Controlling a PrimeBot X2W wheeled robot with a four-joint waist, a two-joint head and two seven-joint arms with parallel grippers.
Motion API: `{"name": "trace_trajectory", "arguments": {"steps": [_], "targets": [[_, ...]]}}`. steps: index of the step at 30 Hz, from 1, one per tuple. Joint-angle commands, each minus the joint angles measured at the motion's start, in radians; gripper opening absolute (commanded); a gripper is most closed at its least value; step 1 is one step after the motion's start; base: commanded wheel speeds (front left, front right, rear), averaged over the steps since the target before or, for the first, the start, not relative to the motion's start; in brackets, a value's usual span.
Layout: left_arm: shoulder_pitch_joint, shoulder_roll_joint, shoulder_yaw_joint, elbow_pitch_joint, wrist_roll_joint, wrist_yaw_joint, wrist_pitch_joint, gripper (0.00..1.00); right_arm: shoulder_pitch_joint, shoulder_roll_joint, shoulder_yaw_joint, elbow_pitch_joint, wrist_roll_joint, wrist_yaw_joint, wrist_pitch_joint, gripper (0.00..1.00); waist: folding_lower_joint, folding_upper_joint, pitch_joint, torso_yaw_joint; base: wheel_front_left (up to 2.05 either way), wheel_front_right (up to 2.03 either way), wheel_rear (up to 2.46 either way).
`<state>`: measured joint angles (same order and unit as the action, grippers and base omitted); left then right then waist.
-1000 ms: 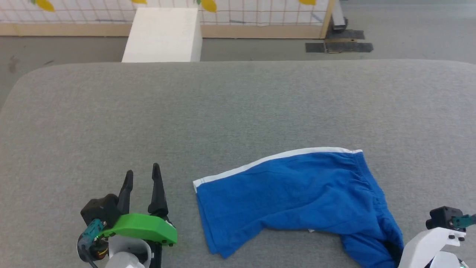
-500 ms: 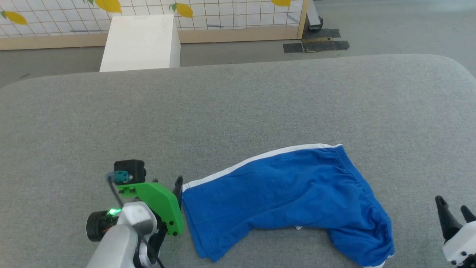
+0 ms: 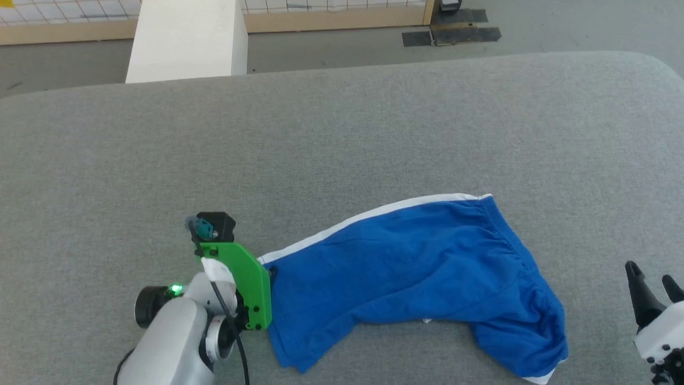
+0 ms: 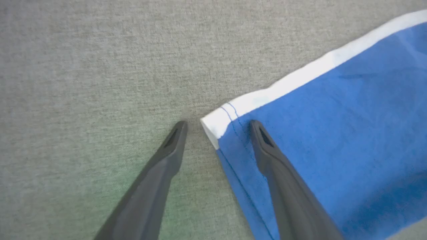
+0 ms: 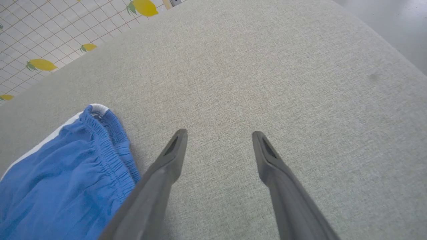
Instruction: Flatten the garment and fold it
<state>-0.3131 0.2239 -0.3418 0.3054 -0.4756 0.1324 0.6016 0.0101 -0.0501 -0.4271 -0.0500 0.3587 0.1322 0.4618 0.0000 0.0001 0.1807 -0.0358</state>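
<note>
Head view, near edge first: left gripper point(image 4: 218, 124) sits at the near left, w/ a green mount point(image 3: 248, 283) on its wrist, right at the left end of the garment point(image 3: 417, 272). Left wrist view shows its jaws spread wide, straddling the hem corner where the white stripe meets the leg hem. One finger is over blue cloth, the other over bare grey. Nothing is pinched; can't tell if the tips touch down.

Right gripper point(image 3: 650, 271) is at the near right, jaws also wide w/ nothing btwn them. It's over bare surface, just right of the waistband and apart from the cloth.

The garment lies on the near half of the grey padded surface point(image 3: 342, 133), right of centre, btwn the two grippers. Leg hem is at the left, gathered waistband at the right, white stripe along the far edge. Its near-right end is bunched, w/ a bit of white trim showing. A small white tag point(image 3: 426, 321) peeks out at the near edge.

Beyond the surface: grey floor point(image 3: 320, 51), a white block point(image 3: 187, 43) far left, dark patches point(image 3: 451, 35) far right, then a wooden baseboard point(image 3: 331, 18). Right wrist view shows a lemon-print tiled wall point(image 5: 40, 40).
</note>
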Motion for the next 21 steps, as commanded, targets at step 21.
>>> {"name": "trace_trajectory", "arguments": {"steps": [21], "targets": [[0.085,-0.064,0.044,-0.243,-0.093,-0.01,-0.131,0.0,-0.361,-0.083,0.414,0.047,-0.295,-0.002,0.356,1.0,0.0,-0.0001,0.082,0.064,0.0,0.0,0.0]]}}
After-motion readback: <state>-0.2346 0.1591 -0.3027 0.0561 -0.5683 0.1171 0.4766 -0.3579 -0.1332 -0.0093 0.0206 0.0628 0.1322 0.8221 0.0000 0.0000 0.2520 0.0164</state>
